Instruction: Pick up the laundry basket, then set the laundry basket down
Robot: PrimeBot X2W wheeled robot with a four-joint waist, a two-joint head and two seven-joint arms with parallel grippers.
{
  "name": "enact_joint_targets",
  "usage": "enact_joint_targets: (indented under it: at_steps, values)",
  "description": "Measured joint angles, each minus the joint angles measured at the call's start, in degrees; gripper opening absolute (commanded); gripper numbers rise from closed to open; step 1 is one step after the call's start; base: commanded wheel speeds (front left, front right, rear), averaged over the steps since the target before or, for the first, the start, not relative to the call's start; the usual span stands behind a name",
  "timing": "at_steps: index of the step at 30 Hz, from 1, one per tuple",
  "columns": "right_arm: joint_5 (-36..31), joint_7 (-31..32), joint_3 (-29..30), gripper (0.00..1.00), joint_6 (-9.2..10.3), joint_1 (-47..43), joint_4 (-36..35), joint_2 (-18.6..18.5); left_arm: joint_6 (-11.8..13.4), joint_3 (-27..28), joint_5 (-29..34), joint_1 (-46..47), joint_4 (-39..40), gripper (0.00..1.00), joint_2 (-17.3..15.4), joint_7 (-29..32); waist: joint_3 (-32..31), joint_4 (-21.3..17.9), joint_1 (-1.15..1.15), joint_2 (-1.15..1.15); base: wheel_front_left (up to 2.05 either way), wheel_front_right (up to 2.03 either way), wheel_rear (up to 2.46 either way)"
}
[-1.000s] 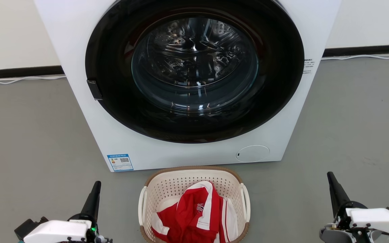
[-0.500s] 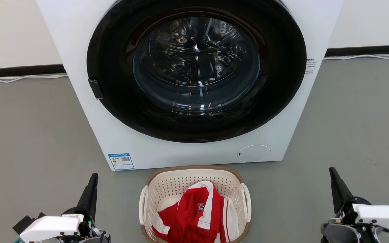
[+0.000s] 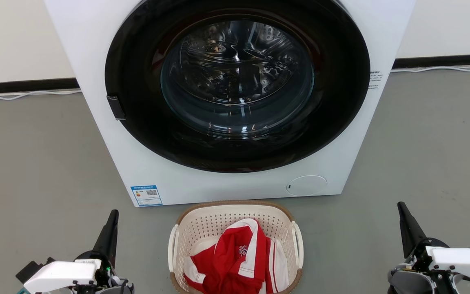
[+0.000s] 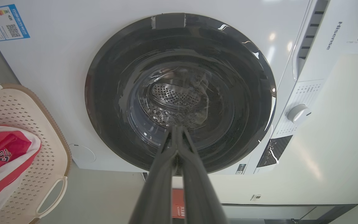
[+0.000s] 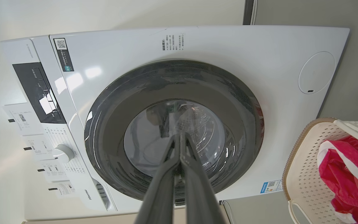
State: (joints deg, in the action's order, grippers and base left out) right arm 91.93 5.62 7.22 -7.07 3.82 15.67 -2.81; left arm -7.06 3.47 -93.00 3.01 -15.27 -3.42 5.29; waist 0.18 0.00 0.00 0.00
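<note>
The cream laundry basket (image 3: 218,220) with its brown rim sits on the grey floor just in front of the washer, holding a red and white garment (image 3: 237,261). It also appears as the laundry basket (image 4: 42,149) at the left of the left wrist view and the laundry basket (image 5: 306,174) at the lower right of the right wrist view. My left gripper (image 3: 114,213) stands to the basket's left, shut and empty, apart from the cream loop handle (image 3: 172,249). My right gripper (image 3: 400,205) stands well to the right, shut and empty. Both grippers' fingers touch at the tips, left gripper (image 4: 176,128) and right gripper (image 5: 181,134).
A white front-loading washer (image 3: 145,163) with a dark round glass door (image 3: 237,77) fills the space behind the basket. A white wall with a black skirting (image 3: 23,86) and a pale cable runs behind. Grey floor (image 3: 39,163) spreads on both sides.
The head camera shifted slightly a second ago. The left gripper rose a little in the view over the first half second; since then nothing has visibly moved.
</note>
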Motion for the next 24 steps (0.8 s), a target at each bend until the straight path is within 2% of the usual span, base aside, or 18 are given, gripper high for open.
enact_joint_targets:
  at_steps: [24]
  values:
    - [0.0, 0.24, 0.11, 0.0, 0.0, 0.0, 0.0, 0.02, -0.01, 0.26, 0.1, 0.0, 0.0, 0.0, 0.2, 0.09, 0.0, 0.0, 0.0, 0.0, 0.0, 0.0, 0.0]
